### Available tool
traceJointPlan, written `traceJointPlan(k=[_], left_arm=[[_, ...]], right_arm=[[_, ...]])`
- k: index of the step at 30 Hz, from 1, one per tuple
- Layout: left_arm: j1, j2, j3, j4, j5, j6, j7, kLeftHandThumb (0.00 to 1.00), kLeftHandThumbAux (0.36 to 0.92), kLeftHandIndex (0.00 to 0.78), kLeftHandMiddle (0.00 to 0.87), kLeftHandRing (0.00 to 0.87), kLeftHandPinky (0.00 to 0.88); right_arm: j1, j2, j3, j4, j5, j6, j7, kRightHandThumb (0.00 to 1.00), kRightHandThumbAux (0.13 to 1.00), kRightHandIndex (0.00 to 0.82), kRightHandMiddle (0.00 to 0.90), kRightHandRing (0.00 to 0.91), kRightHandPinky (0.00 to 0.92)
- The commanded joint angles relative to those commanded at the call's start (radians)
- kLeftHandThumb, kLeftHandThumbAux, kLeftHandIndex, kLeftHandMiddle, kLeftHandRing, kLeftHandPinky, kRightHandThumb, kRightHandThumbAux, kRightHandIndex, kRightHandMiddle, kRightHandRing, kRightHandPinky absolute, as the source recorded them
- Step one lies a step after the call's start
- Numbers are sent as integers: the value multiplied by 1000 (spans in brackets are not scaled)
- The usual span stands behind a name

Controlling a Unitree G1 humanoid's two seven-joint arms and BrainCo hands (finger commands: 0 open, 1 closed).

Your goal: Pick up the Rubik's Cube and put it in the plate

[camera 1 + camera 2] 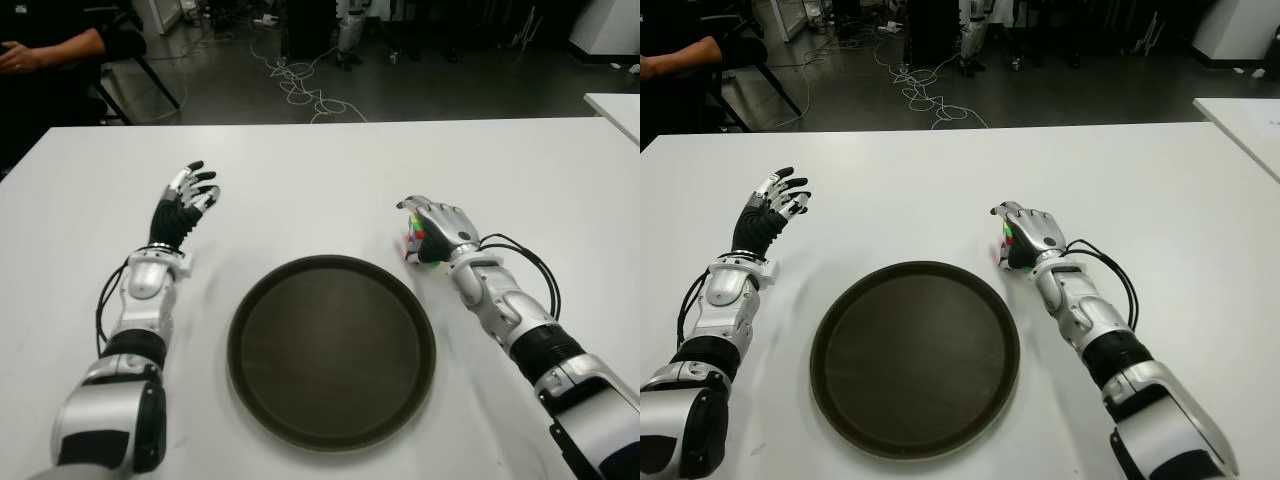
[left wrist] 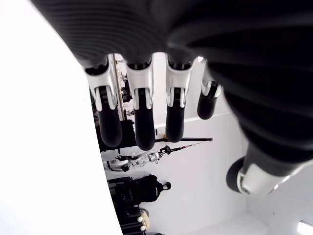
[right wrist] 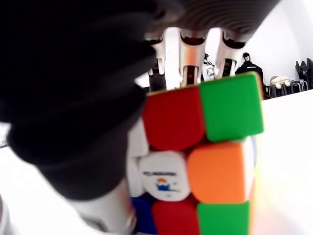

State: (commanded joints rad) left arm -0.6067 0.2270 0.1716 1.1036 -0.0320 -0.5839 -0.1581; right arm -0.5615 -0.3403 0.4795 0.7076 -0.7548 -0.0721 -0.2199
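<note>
Two hands over the white desk [image 1: 330, 180]. Nearest the robot, centre: round dark plate [image 1: 331, 350], nothing in it. Right of the plate's far edge, just beside the rim: right hand [image 1: 435, 230], palm down, fingers curled over the Rubik's Cube [image 1: 414, 240]. Right wrist view confirms the grip: cube [image 3: 200, 156] sits against the palm, red, green, orange and white stickers showing, fingers [image 3: 188, 63] wrapped over its far side. Cube is outside the plate; can't tell whether it's touching the desk or just clear of it. Left hand [image 1: 185, 205] shows left of the plate and a bit farther out, well apart from the cube, fingers extended and slightly spread, holding nothing. Left wrist view agrees: four fingers [image 2: 142, 112] straight, nothing between them and the palm. That hand is clear of the desk. Beyond the desk's far edge: dark floor with a tangle of white cables [image 1: 300, 85], a person's arm [image 1: 55, 50] at far left next to a chair, and the corner of a second white table [image 1: 615, 105] at far right.
</note>
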Motion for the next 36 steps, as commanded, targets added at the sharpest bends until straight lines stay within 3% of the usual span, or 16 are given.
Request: traceJointPlan(k=[1,2,4,7,10,17,21,31,36], left_arm=[[0,0,0,-1,0,1,0,23,606,128,217,220,238],[1,0,1,-2,-1,2,0,21,605,124,212,216,238],[2,0,1,-5,-1,3,0,19,605,120,209,213,238],[3,1,0,-6,1,3,2,18,604,118,205,213,241],[4,3,0,-9,3,2,3,19,601,117,204,214,248],[6,6,0,-9,4,0,6,19,604,110,197,210,244],[6,7,-1,-9,5,-1,6,14,606,116,206,217,250],[6,6,0,-12,4,9,15,8,620,129,214,214,233],[6,7,-1,-12,5,8,17,6,617,115,203,206,222]], right_arm=[[1,-2,0,-4,1,-3,2,358,906,203,377,408,443],[3,-3,-1,-10,3,-4,6,530,828,279,410,425,455],[5,-4,-2,-18,6,-4,13,680,760,346,439,440,468],[5,-4,-3,-25,9,2,26,786,712,393,459,450,480],[8,-2,-6,-36,12,12,39,821,696,409,465,451,487],[15,6,-15,-51,21,23,49,822,705,348,496,451,509],[17,8,-18,-58,23,26,51,836,692,403,473,458,515],[23,13,-28,-75,29,43,60,823,705,345,512,457,500],[22,17,-34,-80,34,49,73,836,693,404,473,450,490]])
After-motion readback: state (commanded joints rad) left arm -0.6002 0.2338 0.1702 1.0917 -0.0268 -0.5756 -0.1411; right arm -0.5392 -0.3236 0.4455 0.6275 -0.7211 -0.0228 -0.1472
